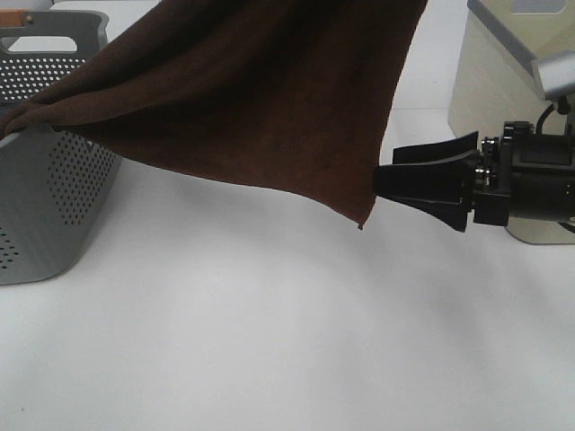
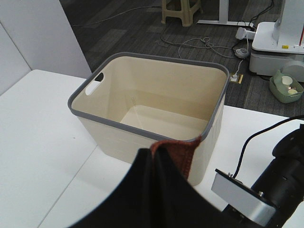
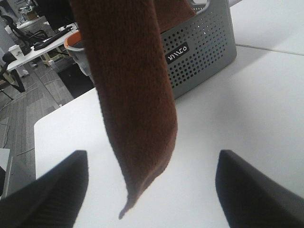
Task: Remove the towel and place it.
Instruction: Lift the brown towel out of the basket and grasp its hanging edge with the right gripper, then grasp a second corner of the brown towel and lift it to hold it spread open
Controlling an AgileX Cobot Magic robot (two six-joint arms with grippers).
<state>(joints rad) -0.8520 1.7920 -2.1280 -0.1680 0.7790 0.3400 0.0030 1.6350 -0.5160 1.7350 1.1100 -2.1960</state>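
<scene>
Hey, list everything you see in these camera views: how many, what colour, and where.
grey perforated plastic basket: one, grey, left side of the table
dark brown terry towel: one, dark brown, hanging above the table, one end on that basket's rim
cream plastic bin with grey rim: one, cream, right side of the table, empty
white table: one, white, under both containers
left gripper: one, black, shut on a towel corner
right gripper: one, black, open, near the towel's low corner

Dark brown towel (image 1: pixel 269 90), grey perforated basket (image 1: pixel 54 197), cream bin (image 2: pixel 109 137).
</scene>
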